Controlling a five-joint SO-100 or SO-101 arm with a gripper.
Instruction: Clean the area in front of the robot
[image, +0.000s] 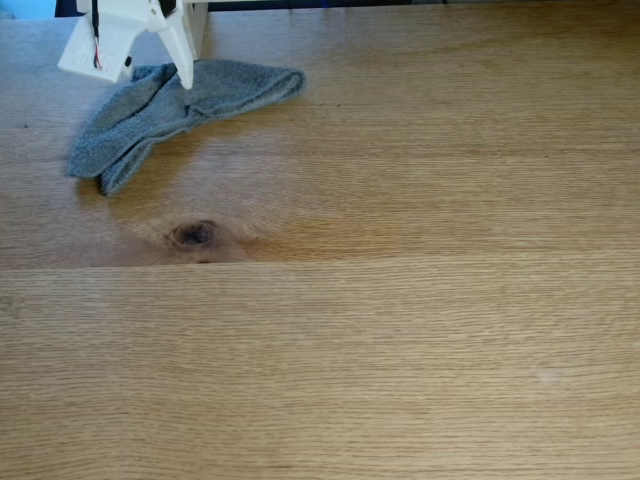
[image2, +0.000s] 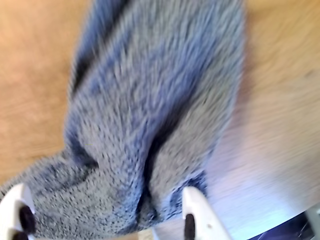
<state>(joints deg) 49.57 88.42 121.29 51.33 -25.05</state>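
Observation:
The robot's white gripper reaches in from the top left of the fixed view, with thin black and red wires on it. Its fingers are over the upper edge of a grey terry cloth. From that point the cloth trails flat on the table, down to the left and out to the right. In the wrist view the cloth is bunched between the two white fingertips, and the gripper is open over it. The light-brown wood-grain area spreads out in front.
A dark knot marks the wood just below the cloth. A faint pale smudge lies at the lower right. A dark strip runs along the table's far edge.

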